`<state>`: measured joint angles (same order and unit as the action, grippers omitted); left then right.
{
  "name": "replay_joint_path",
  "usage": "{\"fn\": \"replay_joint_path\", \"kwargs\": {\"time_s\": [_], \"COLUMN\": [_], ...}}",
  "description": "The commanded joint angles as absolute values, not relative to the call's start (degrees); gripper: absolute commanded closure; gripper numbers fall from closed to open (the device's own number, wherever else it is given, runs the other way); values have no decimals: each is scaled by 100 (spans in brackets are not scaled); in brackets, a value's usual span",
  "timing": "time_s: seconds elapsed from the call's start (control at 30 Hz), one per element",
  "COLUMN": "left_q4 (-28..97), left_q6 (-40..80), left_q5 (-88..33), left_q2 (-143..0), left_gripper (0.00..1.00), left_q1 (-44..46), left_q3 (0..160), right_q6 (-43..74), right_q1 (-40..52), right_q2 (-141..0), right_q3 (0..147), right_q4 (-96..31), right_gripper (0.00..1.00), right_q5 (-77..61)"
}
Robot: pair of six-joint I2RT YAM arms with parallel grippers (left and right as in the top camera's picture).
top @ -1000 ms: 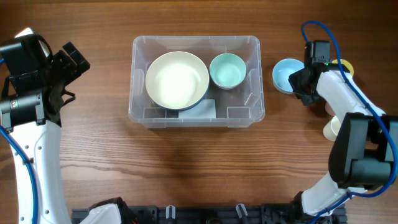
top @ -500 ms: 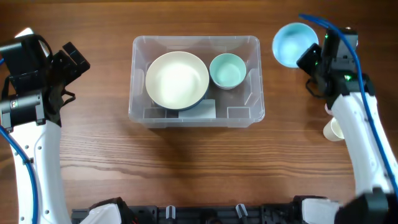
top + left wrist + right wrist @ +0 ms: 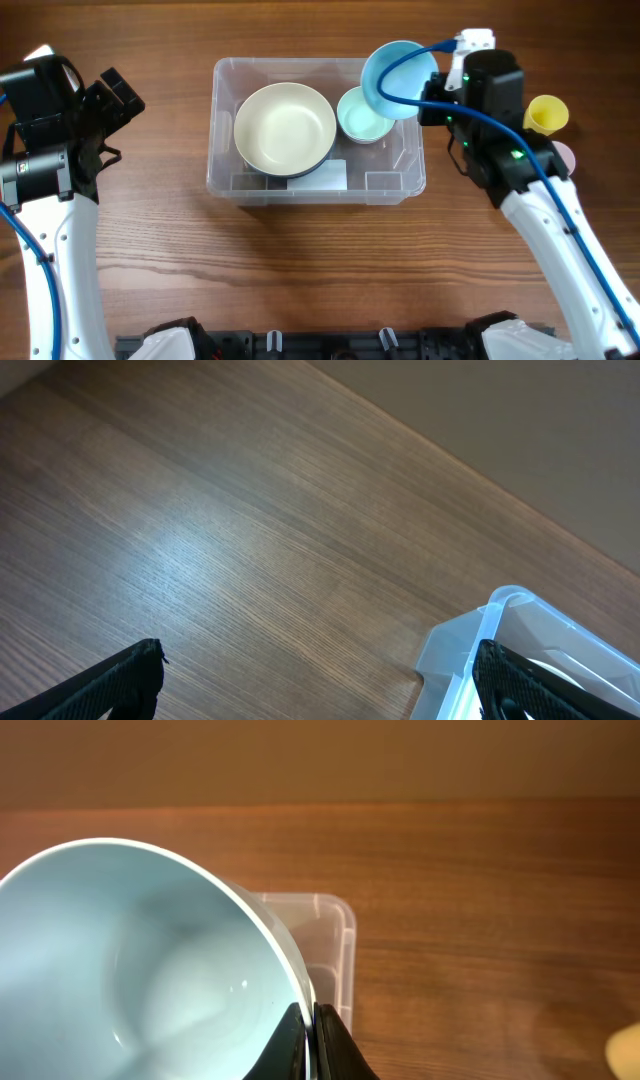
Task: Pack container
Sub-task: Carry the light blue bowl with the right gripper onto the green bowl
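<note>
placing step: right gripper (image 3: 432,95), jaws pinching the blue bowl (image 3: 396,78) by its rim, above the container (image 3: 300,63); next, lower and release. left gripper (image 3: 108,115) wide, idle.

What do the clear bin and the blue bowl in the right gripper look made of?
The container looks like clear moulded plastic, glossy: its ribs and the table show through the walls. The blue bowl, pinched by the right gripper, looks like smooth hard plastic or melamine: thin rim, soft sheen inside. Ceramic cannot be ruled out.

overhead: top-down, far | wrists: low, oblique, close | shared: container (image 3: 300,64) (image 3: 497,608) (image 3: 338,925)
</note>
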<state>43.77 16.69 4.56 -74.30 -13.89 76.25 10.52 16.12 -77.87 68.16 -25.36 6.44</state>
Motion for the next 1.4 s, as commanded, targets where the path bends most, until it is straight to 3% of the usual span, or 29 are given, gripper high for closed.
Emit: {"fn": "replay_joint_path", "kwargs": {"time_s": [0.0,0.37,1.17,1.2,1.23,1.27,1.3,1.37], "left_q4": [4383,4383,4383,4383,4383,4383,4383,4383], "left_q6": [1719,1719,1719,1719,1719,1719,1719,1719], "left_q5": [390,390,390,390,390,390,390,390], "left_q2": [-7404,-7404,-7404,-7404,-7404,-7404,-7404,-7404], "left_gripper": [0,0,0,0,0,0,0,0], "left_q1": [-1415,-1415,-1415,-1415,-1415,-1415,-1415,-1415], "left_q3": [7688,7688,7688,7688,7688,7688,7688,7688], "right_q6": [910,985,1363,1363,1358,1356,1354,1354], "right_q1": [1741,2119,2115,2115,2115,2115,2115,2115], "right_q2": [-8383,-9341,-9924,-9924,-9924,-9924,-9922,-9913], "right_q3": [6919,6921,6914,6914,6914,6914,6917,6917], "right_q4": [-2427,-1927,-1796,-1798,-1798,-1798,-1796,-1789], "right_gripper": [96,96,94,85,68,44,32,21], "right_q5": [650,642,1245,1245,1245,1243,1243,1243]}}
